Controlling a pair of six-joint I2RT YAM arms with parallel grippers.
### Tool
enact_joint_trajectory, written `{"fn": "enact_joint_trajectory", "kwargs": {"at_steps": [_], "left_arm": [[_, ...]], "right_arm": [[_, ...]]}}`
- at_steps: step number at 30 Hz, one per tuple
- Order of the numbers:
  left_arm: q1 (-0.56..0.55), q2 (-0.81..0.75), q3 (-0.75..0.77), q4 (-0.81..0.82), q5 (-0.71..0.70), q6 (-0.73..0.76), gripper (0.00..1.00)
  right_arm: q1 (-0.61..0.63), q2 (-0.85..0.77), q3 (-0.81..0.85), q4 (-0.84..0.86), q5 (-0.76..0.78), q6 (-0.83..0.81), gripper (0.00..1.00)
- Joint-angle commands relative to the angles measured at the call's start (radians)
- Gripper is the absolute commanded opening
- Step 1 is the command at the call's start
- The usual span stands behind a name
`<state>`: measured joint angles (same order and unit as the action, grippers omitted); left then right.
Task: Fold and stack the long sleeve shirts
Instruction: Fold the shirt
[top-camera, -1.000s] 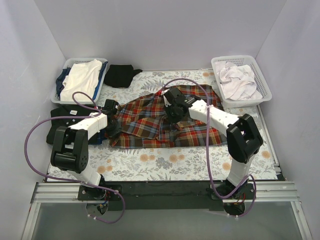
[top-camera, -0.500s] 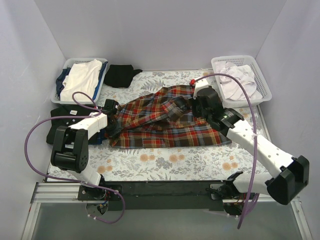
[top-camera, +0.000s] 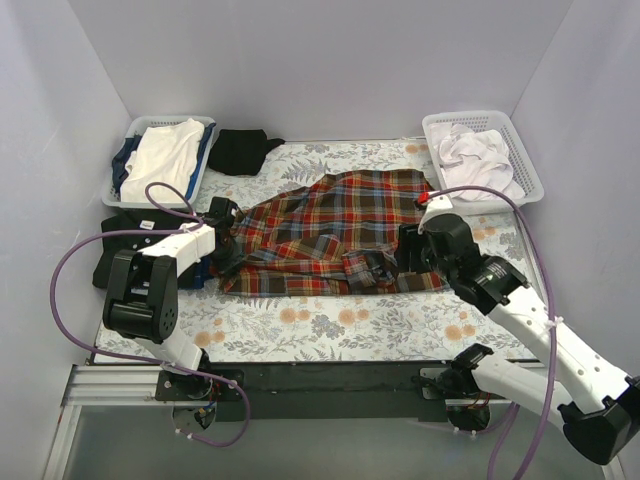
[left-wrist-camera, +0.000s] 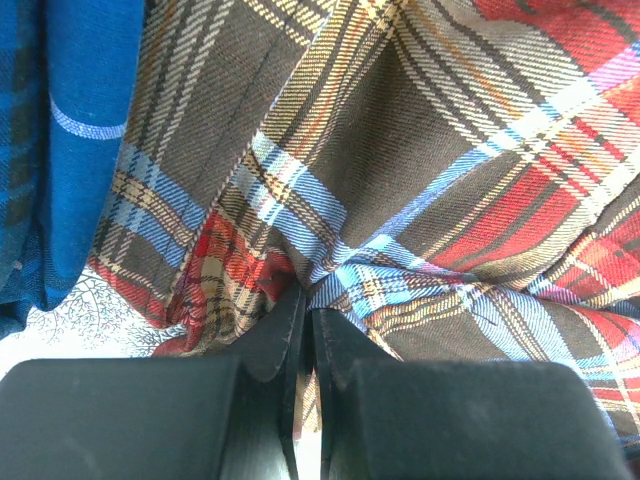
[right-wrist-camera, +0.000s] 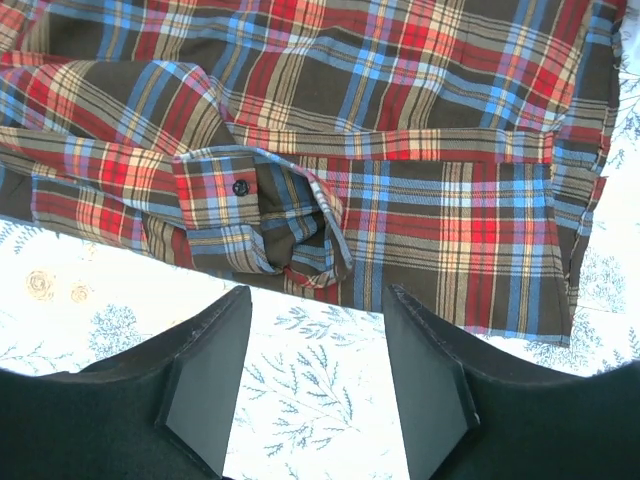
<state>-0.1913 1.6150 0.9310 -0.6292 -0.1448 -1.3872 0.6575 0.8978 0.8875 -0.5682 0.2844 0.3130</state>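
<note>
The red-orange plaid long sleeve shirt (top-camera: 335, 230) lies spread on the flowered tablecloth, with one sleeve folded across it. That sleeve's buttoned cuff (right-wrist-camera: 250, 215) rests at the near hem (top-camera: 366, 266). My right gripper (right-wrist-camera: 317, 295) hovers open just right of the cuff, above the shirt, holding nothing (top-camera: 408, 252). My left gripper (left-wrist-camera: 308, 318) is shut on a pinch of the plaid shirt's left edge (top-camera: 226, 250). A folded black shirt (top-camera: 118, 242) lies at the table's left edge under the left arm.
A white basket (top-camera: 135, 130) at the back left holds white and dark clothes. Another basket (top-camera: 520, 150) at the back right holds white cloth. A bunched black garment (top-camera: 243, 150) lies at the back. Blue cloth (left-wrist-camera: 60, 150) sits beside the left gripper.
The right arm swung from the shirt's middle out to the right and up, drawing the sleeve across, then opened and left the cuff at the near hem. The left arm stayed put.
</note>
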Motion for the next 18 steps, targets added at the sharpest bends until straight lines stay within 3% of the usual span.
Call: {"fn": "enact_joint_trajectory", "kwargs": {"at_steps": [1,6,7,10,11,14,18], "left_arm": [[0.004,0.037,-0.008,0.013,0.013,-0.001,0.0],[0.003,0.028,-0.004,0.013,0.014,0.001,0.0],[0.003,0.026,-0.004,0.013,0.016,0.001,0.0],[0.003,0.019,0.0,0.013,0.017,0.004,0.0],[0.004,0.019,0.008,0.013,0.016,0.008,0.0],[0.004,0.023,0.02,0.013,0.013,0.017,0.0],[0.003,0.028,0.031,0.014,0.01,0.025,0.0]], "right_arm": [[0.001,0.108,0.079,0.03,-0.086,-0.005,0.64],[0.002,0.433,0.293,-0.018,-0.247,0.009,0.64],[0.001,0.479,0.406,-0.051,-0.278,0.017,0.64],[-0.002,0.677,0.592,-0.19,-0.266,0.098,0.64],[-0.002,0.728,0.723,-0.244,-0.252,0.121,0.64],[-0.006,0.93,0.871,-0.395,-0.232,0.153,0.61],[-0.006,1.006,0.861,-0.43,-0.2,0.152,0.57]]}}
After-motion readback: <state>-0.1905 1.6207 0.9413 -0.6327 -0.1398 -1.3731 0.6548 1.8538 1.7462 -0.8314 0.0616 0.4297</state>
